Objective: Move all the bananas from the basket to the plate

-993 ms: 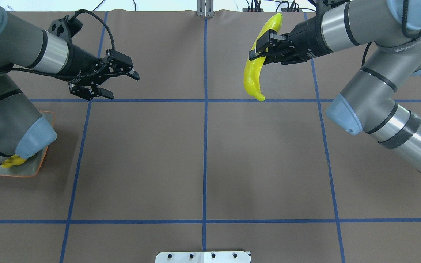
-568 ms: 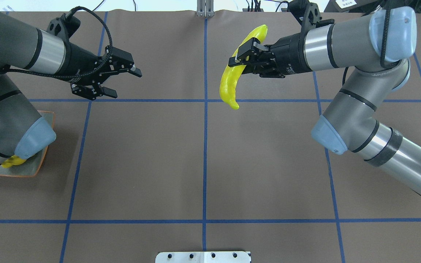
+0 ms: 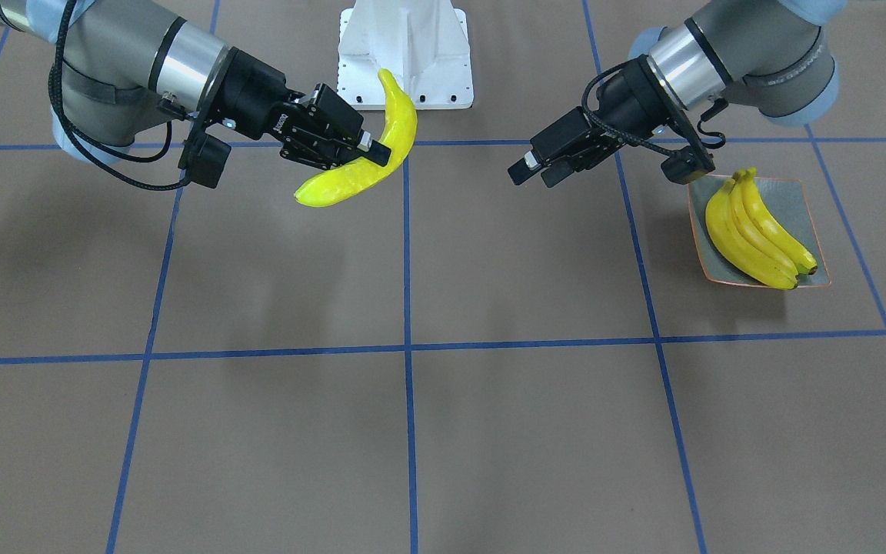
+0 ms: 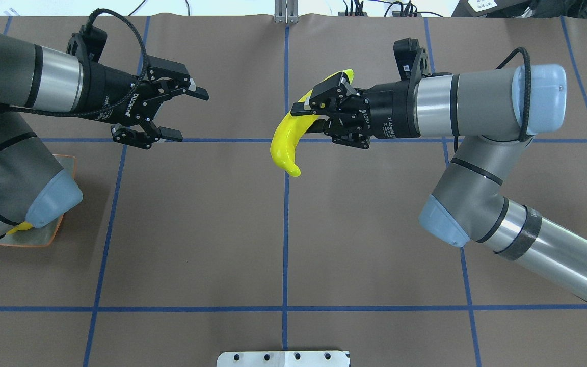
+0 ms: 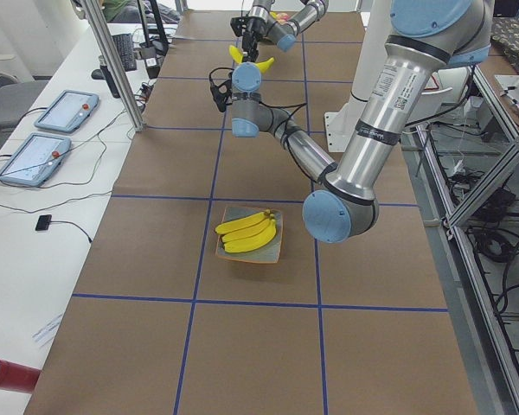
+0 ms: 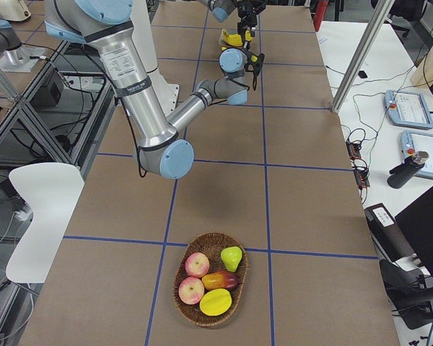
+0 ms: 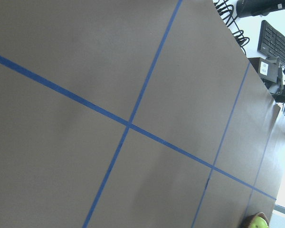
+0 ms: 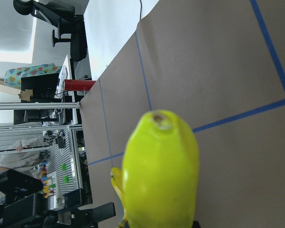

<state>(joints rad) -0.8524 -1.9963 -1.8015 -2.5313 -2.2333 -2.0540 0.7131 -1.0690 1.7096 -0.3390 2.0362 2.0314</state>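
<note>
Right gripper clamps glossy, curved yellow banana aloft toward far edge; left gripper spread wide.

Overhead and front-facing cameras look down oppositely, sharing the table.

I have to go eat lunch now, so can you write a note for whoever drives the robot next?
Right gripper: shut on a banana, held in the air near the table's middle.
Left gripper: open, empty, facing it.
Plate: on the left arm's side, with three bananas on it. That part is done.
Basket: only other fruit shows, no banana.
Left to do: put the held banana on the plate, probably by handing it to the left gripper.
</note>
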